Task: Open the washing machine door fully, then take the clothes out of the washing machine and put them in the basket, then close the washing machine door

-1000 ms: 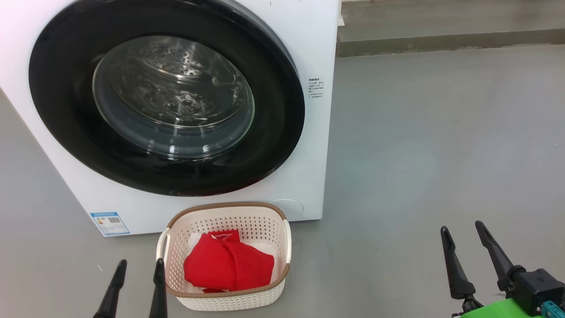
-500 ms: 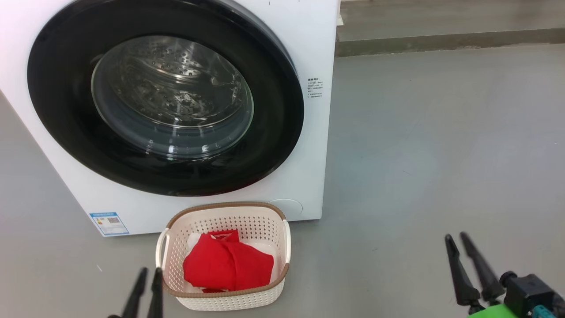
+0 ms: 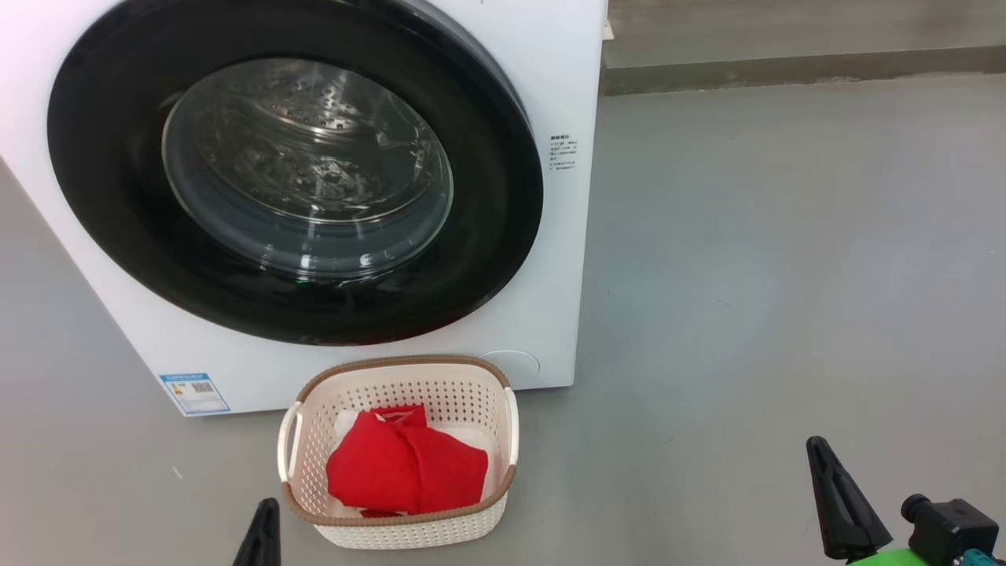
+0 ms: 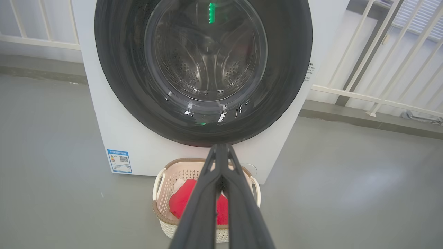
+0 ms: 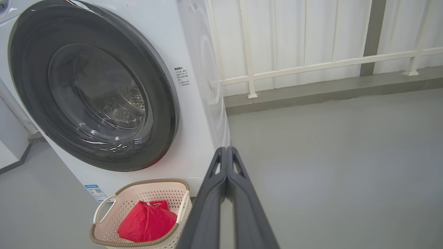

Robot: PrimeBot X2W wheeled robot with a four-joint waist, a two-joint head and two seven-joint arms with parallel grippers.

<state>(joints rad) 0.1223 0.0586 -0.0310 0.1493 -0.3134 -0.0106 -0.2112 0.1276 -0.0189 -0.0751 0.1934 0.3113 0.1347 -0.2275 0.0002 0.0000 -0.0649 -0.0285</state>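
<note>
Both pairs pinched together, empty: left fingers (image 4: 207,186), right fingers (image 5: 213,186). Red clothes (image 3: 405,472) in basket (image 3: 409,536), washing machine door (image 3: 487,196) looks seated. Check its rim is flush before you back off.

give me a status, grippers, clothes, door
Left gripper and right gripper shut, empty. Red clothes in basket, washing machine door closed. Nothing in the way.
</note>
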